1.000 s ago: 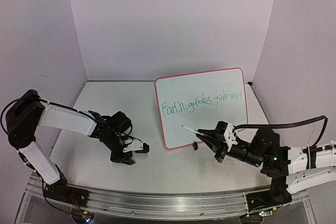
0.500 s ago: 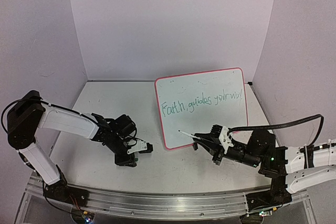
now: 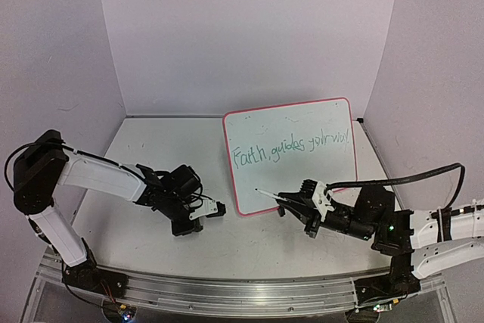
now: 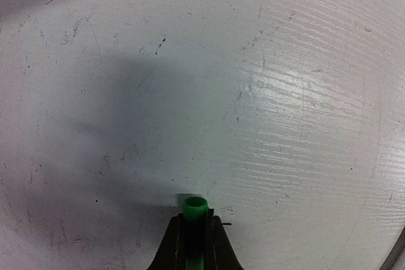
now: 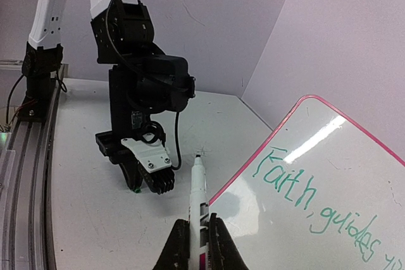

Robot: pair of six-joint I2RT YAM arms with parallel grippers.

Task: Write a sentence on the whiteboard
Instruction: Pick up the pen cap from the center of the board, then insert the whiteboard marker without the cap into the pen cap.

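Scuffed counter (image 3: 151,141) bore the whiteboard (image 3: 291,122). Beside its near-left corner, the right pincer (image 3: 291,200) pinched a marker (image 3: 271,194) aimed at the left pincer (image 3: 214,208), which clamped a green cap (image 4: 194,205).

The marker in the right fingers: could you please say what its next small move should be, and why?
Probably ease the white marker toward the green cap in the left fingers: the green handwritten sentence looks finished and the tip is bare.

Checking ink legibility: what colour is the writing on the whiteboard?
Green; the sentence shows best in the right wrist view.
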